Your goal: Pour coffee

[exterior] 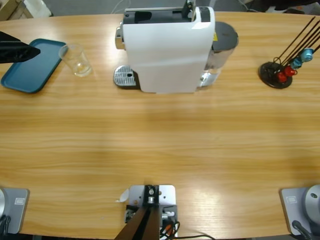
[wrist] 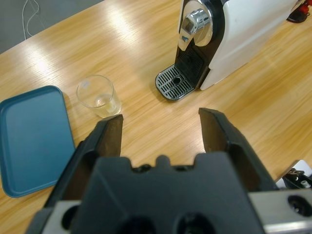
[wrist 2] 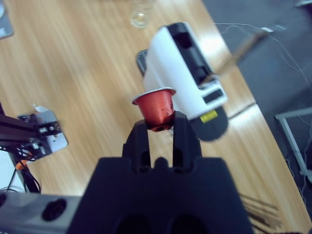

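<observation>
A white coffee machine [exterior: 167,50] [wrist: 234,34] [wrist 2: 180,68] stands at the back middle, its silver drip grate [exterior: 125,77] [wrist: 174,83] facing left. A clear glass [exterior: 75,60] [wrist: 99,96] [wrist 2: 140,17] stands upright left of the grate, and no coffee shows in it. My left gripper [wrist: 161,117] is open and empty, hanging above the table short of the glass and grate. My right gripper [wrist 2: 160,127] is shut on a red capsule [wrist 2: 156,109], high above the table, the machine showing behind it.
A teal tray [exterior: 30,67] [wrist: 29,136] lies at the far left. A black gripper part [exterior: 20,51] reaches in over it from the left edge. A black capsule stand [exterior: 275,75] with red and blue capsules is at the back right.
</observation>
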`<state>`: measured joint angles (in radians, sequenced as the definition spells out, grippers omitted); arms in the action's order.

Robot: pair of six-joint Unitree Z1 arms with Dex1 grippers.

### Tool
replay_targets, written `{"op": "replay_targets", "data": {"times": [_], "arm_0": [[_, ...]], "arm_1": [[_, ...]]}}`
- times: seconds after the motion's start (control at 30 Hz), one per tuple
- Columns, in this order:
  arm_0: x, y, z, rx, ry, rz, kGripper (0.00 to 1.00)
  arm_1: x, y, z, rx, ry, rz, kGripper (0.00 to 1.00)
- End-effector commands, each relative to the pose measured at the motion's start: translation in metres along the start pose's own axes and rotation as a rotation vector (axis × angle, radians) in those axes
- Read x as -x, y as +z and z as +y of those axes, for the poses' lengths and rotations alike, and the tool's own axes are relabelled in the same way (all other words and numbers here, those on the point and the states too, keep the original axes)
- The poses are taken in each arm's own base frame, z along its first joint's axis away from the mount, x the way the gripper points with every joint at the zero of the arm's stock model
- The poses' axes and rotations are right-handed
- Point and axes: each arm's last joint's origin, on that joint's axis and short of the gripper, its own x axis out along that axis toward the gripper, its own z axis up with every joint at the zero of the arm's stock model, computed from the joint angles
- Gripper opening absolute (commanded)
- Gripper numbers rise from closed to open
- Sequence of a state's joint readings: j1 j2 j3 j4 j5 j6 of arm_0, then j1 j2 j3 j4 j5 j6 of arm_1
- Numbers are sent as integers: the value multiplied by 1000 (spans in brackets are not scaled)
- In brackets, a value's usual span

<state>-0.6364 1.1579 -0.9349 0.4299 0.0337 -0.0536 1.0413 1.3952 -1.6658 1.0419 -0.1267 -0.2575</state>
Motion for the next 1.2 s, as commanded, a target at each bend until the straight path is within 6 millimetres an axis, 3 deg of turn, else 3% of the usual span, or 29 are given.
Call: {"op": "replay_targets", "data": {"times": [0.03, 0.33, 0.47, 0.97, 1.2], "arm_0": [[-16, -8, -3, -32, -19, 61, 655], [-16, -8, -2, -47, -17, 60, 660], [-16, -9, -2, -51, -15, 62, 660], [-16, -10, -2, -55, -15, 62, 660], [-16, -10, -2, -55, -15, 61, 660]], "arm_1": [[-87, 36, 11, 120, 102, 41, 0], [-151, 60, 13, 246, 127, 86, 0], [-171, 63, -7, 228, 134, 94, 0], [-203, 62, -61, 216, 93, 107, 0], [-216, 60, -66, 205, 108, 117, 0]]}}
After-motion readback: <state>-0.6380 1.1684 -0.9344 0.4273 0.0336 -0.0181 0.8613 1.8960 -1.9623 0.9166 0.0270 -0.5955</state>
